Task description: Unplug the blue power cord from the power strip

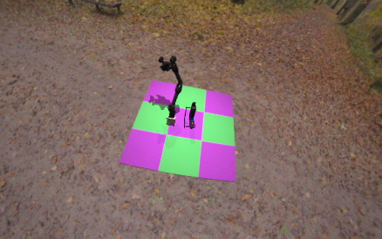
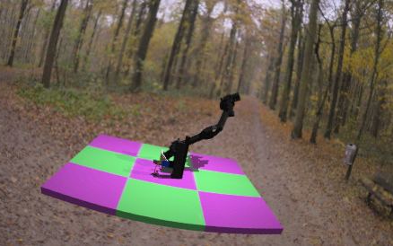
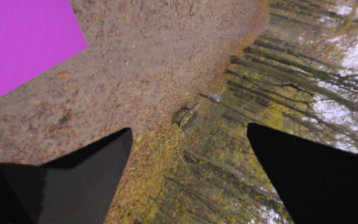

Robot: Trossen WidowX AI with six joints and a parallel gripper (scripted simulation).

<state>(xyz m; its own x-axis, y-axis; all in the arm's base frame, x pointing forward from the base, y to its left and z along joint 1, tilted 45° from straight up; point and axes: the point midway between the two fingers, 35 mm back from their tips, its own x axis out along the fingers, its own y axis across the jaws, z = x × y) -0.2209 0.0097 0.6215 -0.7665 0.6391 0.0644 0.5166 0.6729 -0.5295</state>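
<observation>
the claw (image 3: pixel 190 150) is standing wide open with nothing between its two dark fingers; through the gap the wrist view is showing only leaf-strewn ground, distant trees and one corner of the checkered mat (image 3: pixel 20 45). in the exterior view the claw (image 2: pixel 230 101) is hanging high in the air, raised well above the mat and well apart from the power strip. the arm (image 2: pixel 203 134) is reaching up and away from its base, which is standing near the middle of the magenta and green mat (image 2: pixel 158 202).

just beside the arm's base, on the mat's centre square, the power strip (image 1: pixel 192 117) is standing upright as a dark, narrow shape. a small patch of blue, the blue power cord (image 1: pixel 192 118), is showing on the strip, and again next to the base in the exterior view (image 2: pixel 165 164); it is too small to tell whether the plug is seated in the strip or not.

away from the mat, a bench (image 2: pixel 388 190) and a post-mounted bin (image 2: pixel 350 154) are standing at the path's edge.
</observation>
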